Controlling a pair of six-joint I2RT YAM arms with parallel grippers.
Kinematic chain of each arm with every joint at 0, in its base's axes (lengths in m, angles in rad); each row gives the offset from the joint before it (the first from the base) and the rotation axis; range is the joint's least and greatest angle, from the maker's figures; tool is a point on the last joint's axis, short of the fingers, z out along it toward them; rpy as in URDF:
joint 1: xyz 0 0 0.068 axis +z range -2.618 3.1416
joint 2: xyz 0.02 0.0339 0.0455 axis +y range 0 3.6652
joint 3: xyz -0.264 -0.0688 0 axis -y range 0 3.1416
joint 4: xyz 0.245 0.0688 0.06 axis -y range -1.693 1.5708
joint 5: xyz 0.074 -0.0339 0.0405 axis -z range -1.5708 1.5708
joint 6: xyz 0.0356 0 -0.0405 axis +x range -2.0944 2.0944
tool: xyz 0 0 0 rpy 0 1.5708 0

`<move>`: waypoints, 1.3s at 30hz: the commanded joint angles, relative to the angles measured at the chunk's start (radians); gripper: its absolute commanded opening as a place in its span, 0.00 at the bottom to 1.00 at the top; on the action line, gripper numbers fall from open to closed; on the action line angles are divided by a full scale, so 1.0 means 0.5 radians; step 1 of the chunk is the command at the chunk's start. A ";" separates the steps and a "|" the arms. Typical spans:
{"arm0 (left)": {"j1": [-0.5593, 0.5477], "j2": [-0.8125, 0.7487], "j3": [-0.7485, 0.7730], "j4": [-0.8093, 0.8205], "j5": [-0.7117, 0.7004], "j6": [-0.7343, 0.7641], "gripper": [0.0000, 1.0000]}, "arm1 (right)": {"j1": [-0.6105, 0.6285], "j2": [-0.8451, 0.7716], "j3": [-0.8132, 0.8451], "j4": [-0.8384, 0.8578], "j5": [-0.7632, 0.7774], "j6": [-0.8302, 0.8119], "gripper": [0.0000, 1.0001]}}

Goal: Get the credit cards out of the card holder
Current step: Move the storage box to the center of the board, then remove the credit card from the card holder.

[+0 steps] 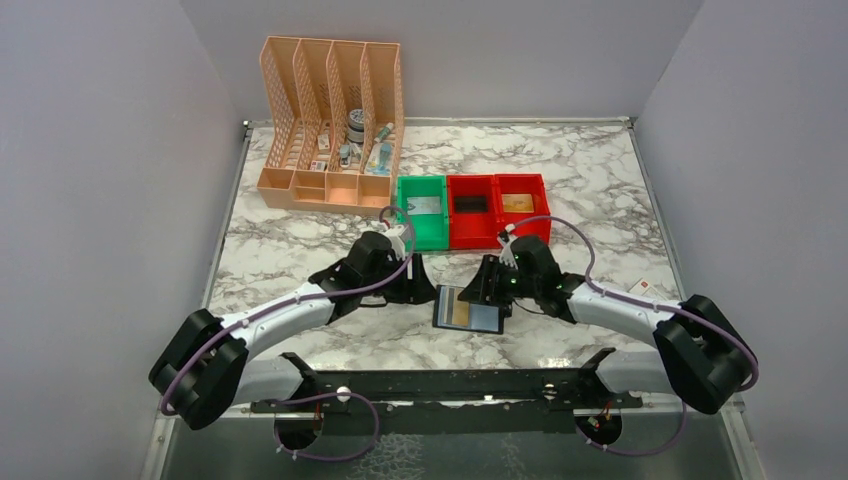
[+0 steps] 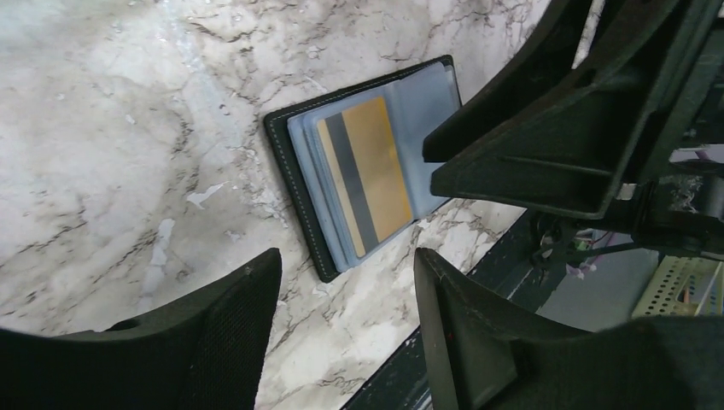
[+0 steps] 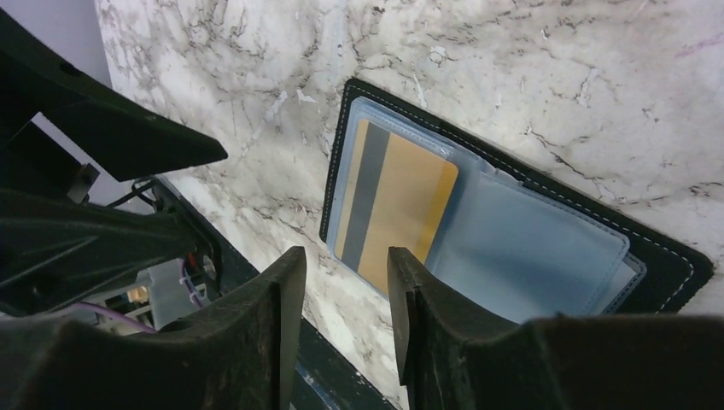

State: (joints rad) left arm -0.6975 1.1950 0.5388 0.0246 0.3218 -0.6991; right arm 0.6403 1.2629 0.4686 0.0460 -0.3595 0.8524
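Card holder (image 1: 468,308) lies open and flat on the marble table (image 1: 280,250), low centre of the top view, between the two end effectors and just above the arms' mounting rail. Back row, left to right: peach lattice organizer (image 1: 330,120) with small items in its slots, green bin (image 1: 421,236), then two red bins (image 1: 473,238) side by side; the rightmost holds something tan, too small to identify. Left end effector (image 1: 422,284) sits just left of the wallet, tips pointing toward it. Its wrist view shows the left end effector (image 2: 341,265) with fingers well apart and only bare marble in the gap: open, holding nothing. Same view: black cover with pale stitching, grey-blue clear sleeves fanned, gold card (image 2: 376,162) with a dark stripe in the top sleeve. Right end effector (image 1: 482,290) is at the wallet's upper right edge. Its wrist view shows the right end effector (image 3: 346,256) with a narrow gap between the fingers, poised over the near end of the gold card (image 3: 410,205), nothing pinched; contact with the sleeve cannot be told. Far right, a small white card (image 1: 640,286) with a red mark lies on the table beside the right arm.
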 commanded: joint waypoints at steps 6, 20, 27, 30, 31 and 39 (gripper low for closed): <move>-0.113 0.176 0.128 0.131 0.085 -0.007 0.57 | 0.008 0.178 -0.057 0.152 -0.037 0.144 0.38; -0.247 0.496 0.284 0.156 0.042 0.031 0.41 | 0.005 0.274 -0.115 0.157 0.119 0.149 0.29; -0.280 0.615 0.315 0.116 -0.012 0.055 0.30 | 0.002 0.306 -0.179 0.312 0.095 0.229 0.25; -0.294 0.658 0.324 0.069 -0.043 0.074 0.27 | 0.002 0.339 -0.183 0.360 0.057 0.254 0.22; -0.299 0.666 0.329 0.045 -0.089 0.077 0.27 | 0.000 0.348 -0.185 0.381 0.047 0.265 0.21; -0.316 0.716 0.359 -0.201 -0.355 0.127 0.19 | -0.044 0.313 -0.227 0.469 0.039 0.328 0.04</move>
State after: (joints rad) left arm -0.8494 1.5253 0.6868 0.0265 0.2600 -0.6716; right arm 0.6308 1.4235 0.3759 0.2413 -0.3511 0.9966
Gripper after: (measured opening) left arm 0.204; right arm 0.086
